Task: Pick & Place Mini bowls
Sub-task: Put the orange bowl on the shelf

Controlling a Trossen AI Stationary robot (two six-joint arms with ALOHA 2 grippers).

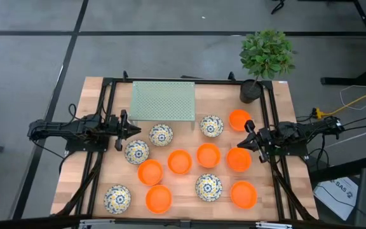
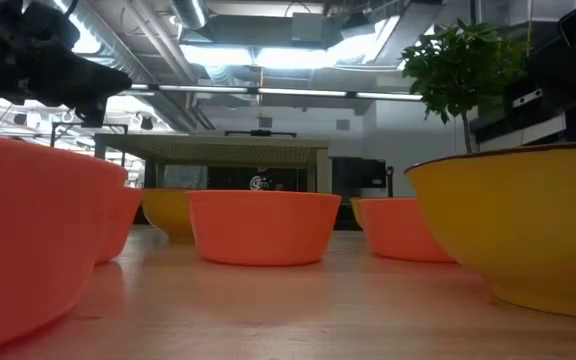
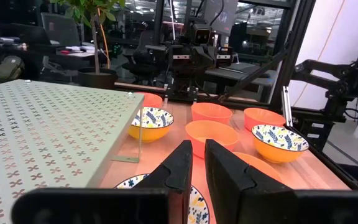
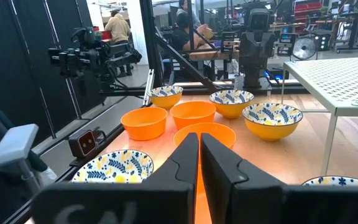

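Several mini bowls stand upright on their bases on the wooden table (image 1: 189,213). Some are plain orange, such as one (image 1: 179,161) in the middle and one (image 1: 239,119) at the far right. Others are white with a blue-and-yellow pattern, such as one (image 1: 161,135) and one (image 1: 208,187). My left gripper (image 1: 135,130) (image 3: 198,158) hovers level at the table's left side, shut but for a narrow slit, above a patterned bowl (image 3: 194,199). My right gripper (image 1: 245,133) (image 4: 199,146) hovers level at the right side, shut, with an orange bowl (image 4: 205,138) beyond its fingertips. Neither holds anything.
A pale green perforated shelf (image 1: 162,100) stands on thin legs at the table's far middle. A potted plant (image 1: 267,54) stands at the far right corner. Black frame rails (image 1: 103,108) run along both sides. People (image 4: 118,28) sit in the room beyond.
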